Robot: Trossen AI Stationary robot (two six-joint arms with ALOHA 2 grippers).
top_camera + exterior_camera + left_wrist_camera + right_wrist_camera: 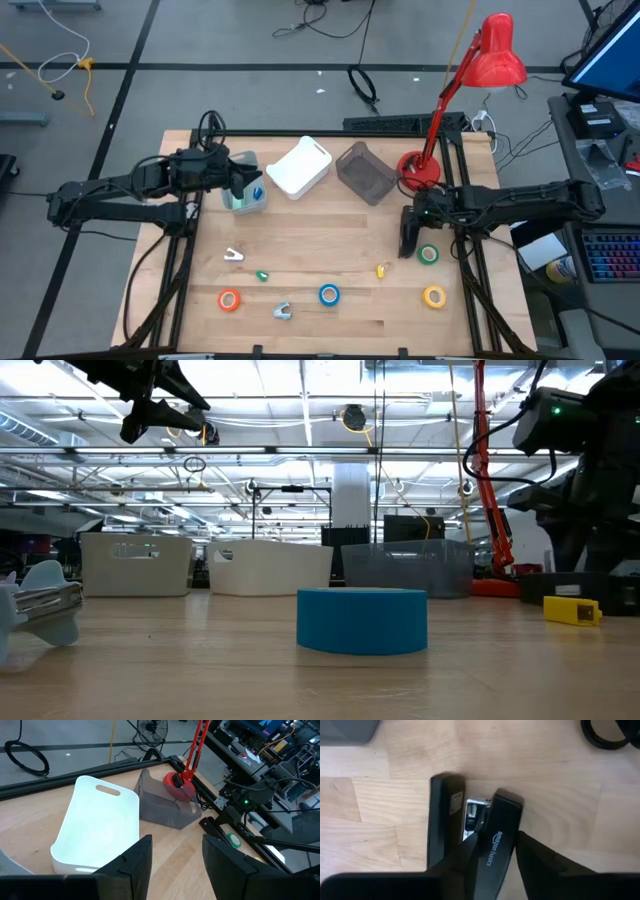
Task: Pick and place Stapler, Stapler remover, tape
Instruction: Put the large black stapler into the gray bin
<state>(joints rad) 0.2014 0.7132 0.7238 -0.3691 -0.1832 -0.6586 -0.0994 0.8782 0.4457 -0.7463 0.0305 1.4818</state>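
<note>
The blue tape point(362, 621) is lying nearest on the counter point(330, 225).
The right end effector point(490, 851) is closing its fingers around the black stapler point(475, 830), just beside the green tape point(429, 254). The left end effector point(172, 857) is hanging half open and empty up beside the white bin point(97, 827).

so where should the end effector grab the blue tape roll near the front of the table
Across the outer wall of the blue tape roll, coming straight down from above. It lies flat on the table with its hole facing up, as a short upright cylinder in the low view, so opposite sides of the wall are free. Nothing touches it; the grey stapler remover lies apart.
</note>
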